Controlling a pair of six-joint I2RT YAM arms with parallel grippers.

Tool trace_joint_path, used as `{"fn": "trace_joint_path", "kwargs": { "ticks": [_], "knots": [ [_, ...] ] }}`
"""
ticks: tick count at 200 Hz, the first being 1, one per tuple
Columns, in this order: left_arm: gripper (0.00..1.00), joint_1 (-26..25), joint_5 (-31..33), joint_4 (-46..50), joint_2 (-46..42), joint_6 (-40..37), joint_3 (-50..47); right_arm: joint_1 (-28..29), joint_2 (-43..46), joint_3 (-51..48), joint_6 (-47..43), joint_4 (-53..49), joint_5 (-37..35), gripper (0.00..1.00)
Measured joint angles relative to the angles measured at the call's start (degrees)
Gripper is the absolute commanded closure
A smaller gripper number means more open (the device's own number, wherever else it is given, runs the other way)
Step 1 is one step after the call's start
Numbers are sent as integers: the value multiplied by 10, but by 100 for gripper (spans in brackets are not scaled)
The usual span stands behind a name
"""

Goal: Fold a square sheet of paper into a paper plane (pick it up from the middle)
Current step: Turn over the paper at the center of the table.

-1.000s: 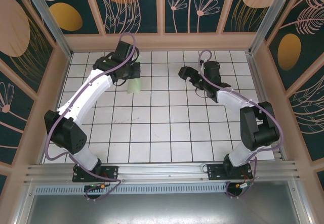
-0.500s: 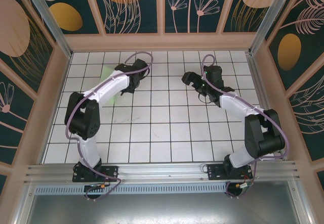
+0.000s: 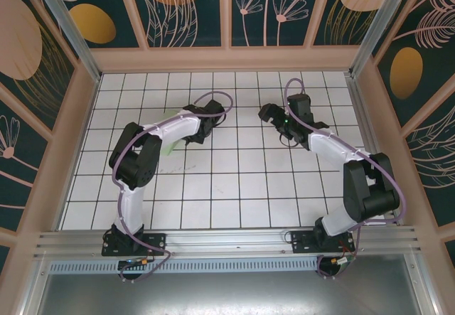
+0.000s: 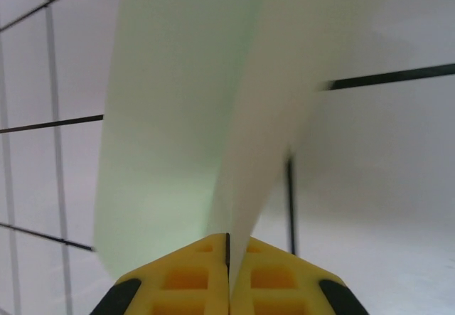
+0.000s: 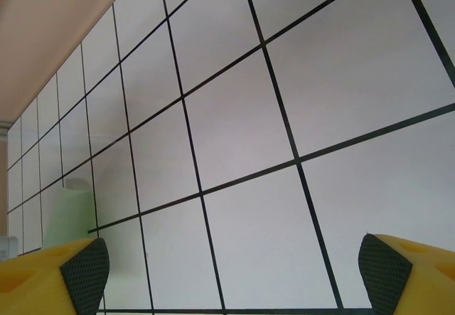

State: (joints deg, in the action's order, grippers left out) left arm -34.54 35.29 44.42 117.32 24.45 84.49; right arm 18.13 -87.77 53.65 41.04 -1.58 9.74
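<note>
Your left arm (image 3: 160, 134) is bent hard at the elbow, wrist toward centre. Left gripper (image 4: 227, 240) is clamped on the thin pale mint-green folded paper sheet (image 4: 170, 116) above the left-of-centre tiles. Its long axis runs straight out from the fingertips, layers splaying. Right gripper (image 5: 234, 262) is spread wide, holding nothing, over the white grid tiles (image 5: 234, 137).

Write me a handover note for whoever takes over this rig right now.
Left gripper: shut on the paper, pinched at a bend, with two layers rising from the jaws.
Right gripper: open, empty, over the tiles.
Done: paper gripped; I cannot tell how many folds it has.
Left: finish the folding.
</note>
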Motion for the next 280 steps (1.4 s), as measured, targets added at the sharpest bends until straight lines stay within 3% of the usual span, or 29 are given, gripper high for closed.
{"fn": "trace_joint_path", "kwargs": {
  "ticks": [52,101,114,158,180,202,229,280],
  "knots": [
    [77,-2,-92,-59,0,4,-13,6,-5,1,14,-20,-9,8],
    [50,-2,-166,-97,-1,14,-29,8,-5,1,16,-22,-7,8],
    [47,-2,-193,-108,-7,17,-31,9,-5,1,17,-21,-7,8],
    [28,-2,-341,-163,-86,25,-40,11,-5,1,17,-23,-4,9],
    [17,-1,-398,-206,-145,36,-44,18,-8,7,15,-31,-3,14],
    [12,5,-407,-237,-197,54,-51,42,-30,39,10,-39,-2,28],
    [10,40,-406,-277,-257,88,-108,88,-73,94,12,-38,6,38],
    [4,160,-407,-304,-308,145,-254,192,-169,198,37,-4,20,48]
  ]
}}
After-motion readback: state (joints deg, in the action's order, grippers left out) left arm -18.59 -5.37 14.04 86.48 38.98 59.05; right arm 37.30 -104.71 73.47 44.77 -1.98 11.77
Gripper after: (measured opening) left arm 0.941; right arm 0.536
